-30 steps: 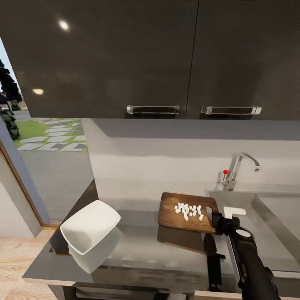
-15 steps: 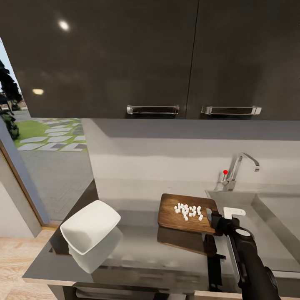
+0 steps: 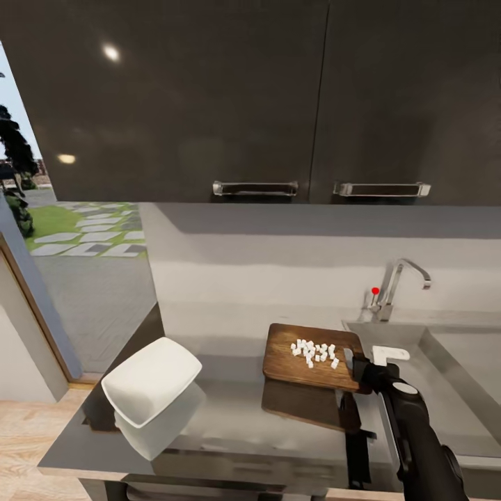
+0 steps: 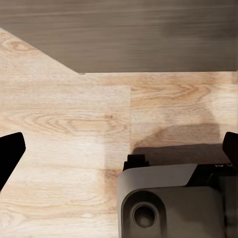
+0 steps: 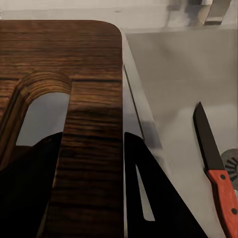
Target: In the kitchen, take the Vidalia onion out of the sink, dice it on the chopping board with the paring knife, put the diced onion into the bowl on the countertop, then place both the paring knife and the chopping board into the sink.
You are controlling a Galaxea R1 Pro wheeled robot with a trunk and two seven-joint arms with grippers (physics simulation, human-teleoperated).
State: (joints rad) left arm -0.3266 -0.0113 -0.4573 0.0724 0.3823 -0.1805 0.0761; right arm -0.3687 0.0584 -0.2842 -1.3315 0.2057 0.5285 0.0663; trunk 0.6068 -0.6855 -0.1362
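The dark wooden chopping board (image 3: 306,358) is held a little above the grey countertop (image 3: 236,417) just left of the sink (image 3: 445,390). Diced Vidalia onion (image 3: 315,352) sits on it as a cluster of small white cubes. My right gripper (image 3: 358,365) is shut on the board's slotted end. In the right wrist view its fingers (image 5: 139,168) straddle the strip of board (image 5: 64,54) beside the slot. The paring knife (image 5: 215,163), with an orange-red handle and dark blade, lies in the sink basin (image 5: 173,74). The white bowl (image 3: 149,379) stands at the counter's left. My left gripper (image 4: 121,146) hangs open over the floor.
The chrome tap (image 3: 396,282) with its red knob rises behind the sink. Dark wall cabinets (image 3: 250,97) hang above the counter. A glass door (image 3: 76,278) to a garden is at the left. Wood flooring (image 4: 64,119) and the robot's base (image 4: 168,203) lie below the left gripper.
The whole head picture has shifted slightly, so the camera moved. The board, the diced onion and my right gripper keep together but have risen slightly relative to the bowl and counter.
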